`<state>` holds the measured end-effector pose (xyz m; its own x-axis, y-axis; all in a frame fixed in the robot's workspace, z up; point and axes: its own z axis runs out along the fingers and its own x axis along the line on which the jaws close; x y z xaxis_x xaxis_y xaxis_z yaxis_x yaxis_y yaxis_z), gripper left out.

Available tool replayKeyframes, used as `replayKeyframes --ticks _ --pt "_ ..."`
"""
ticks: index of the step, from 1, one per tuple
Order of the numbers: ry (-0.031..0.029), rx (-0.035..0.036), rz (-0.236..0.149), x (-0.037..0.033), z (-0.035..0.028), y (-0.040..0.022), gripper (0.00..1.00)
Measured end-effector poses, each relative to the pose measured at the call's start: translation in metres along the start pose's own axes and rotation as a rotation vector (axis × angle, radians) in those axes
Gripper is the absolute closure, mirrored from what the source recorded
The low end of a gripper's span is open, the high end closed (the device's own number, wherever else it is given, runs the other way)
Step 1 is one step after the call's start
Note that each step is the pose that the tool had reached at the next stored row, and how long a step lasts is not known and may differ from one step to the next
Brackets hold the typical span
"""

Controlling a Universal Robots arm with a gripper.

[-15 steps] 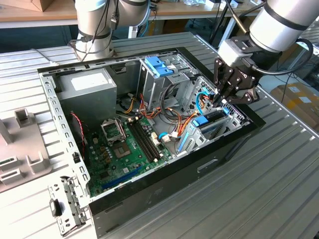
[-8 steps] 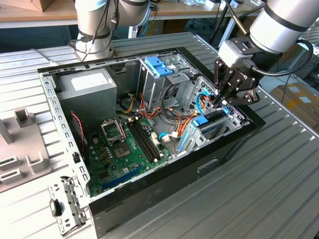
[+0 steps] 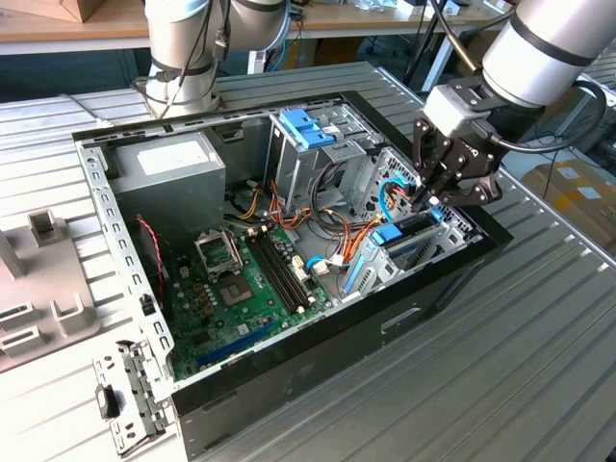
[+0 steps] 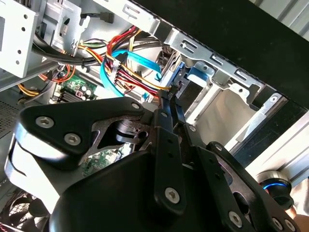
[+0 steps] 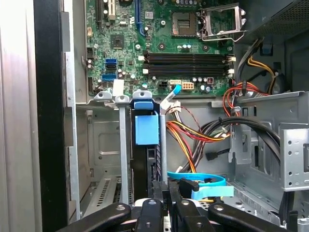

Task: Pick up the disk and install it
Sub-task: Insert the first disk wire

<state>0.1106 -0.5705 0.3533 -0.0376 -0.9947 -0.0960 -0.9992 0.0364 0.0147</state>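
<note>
Hovering at the exterior view's right, the end effector (image 3: 430, 197) has fingers together above the drive cage (image 3: 409, 245) inside the computer case (image 3: 115, 231).

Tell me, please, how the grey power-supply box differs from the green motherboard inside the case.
Look: the power-supply box is plain grey metal with a white sticker; the motherboard is green and studded with sockets and slots. Shape: the power-supply box is a closed block; the motherboard is a thin flat board. Pose: the box fills one corner; the motherboard lies across the floor. Both sit inside the open computer case.
</note>
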Motion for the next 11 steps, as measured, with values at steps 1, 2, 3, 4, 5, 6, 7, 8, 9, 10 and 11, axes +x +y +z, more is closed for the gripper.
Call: replayKeyframes --ticks 1,2,3,4,5,6,7,8,9,10,11 --pt "0.0 0.0 0.0 0.0007 0.0001 -0.0001 0.83" --pt "0.0001 0.0 0.0 0.0017 0.0001 -0.0001 0.83" --pt "0.0001 0.0 0.0 0.0026 0.0001 -0.0002 0.83" --pt "0.0001 0.0 0.0 0.0041 0.0001 -0.0002 0.83" --pt "0.0001 0.0 0.0 0.005 0.0001 -0.0003 0.83" --pt "0.0003 0.0 0.0 0.0055 0.0002 -0.0003 0.83" --pt "0.0006 0.0 -0.001 0.0057 0.0003 -0.0003 0.83" --pt "0.0011 0.0 -0.001 0.0058 0.0005 -0.0003 0.83" --pt "0.0016 0.0 -0.001 0.0059 0.0008 -0.0003 0.83" --pt "0.0021 0.0 -0.001 0.006 0.0012 -0.0004 0.83" --pt "0.0022 0.0 -0.001 0.006 0.0017 -0.0005 0.83"
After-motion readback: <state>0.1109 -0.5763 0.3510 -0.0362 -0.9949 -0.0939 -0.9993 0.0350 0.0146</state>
